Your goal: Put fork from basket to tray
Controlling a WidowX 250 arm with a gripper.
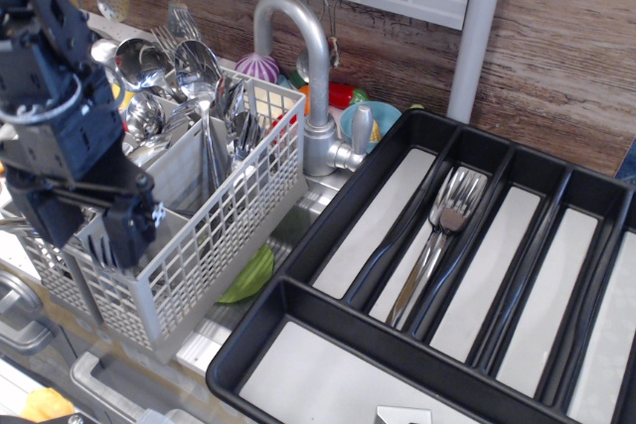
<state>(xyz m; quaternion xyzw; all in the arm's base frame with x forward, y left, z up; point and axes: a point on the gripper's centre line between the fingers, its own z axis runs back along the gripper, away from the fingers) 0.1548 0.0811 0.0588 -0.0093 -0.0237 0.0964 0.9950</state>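
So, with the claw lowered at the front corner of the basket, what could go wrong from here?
1. The claw hangs over fork tines in the basket; its fingers may hit the lattice wall.
2. Spoons crowd the back compartments, so a lifted fork could snag its neighbours.
3. The tray already holds forks; a careless drop may miss that slot.
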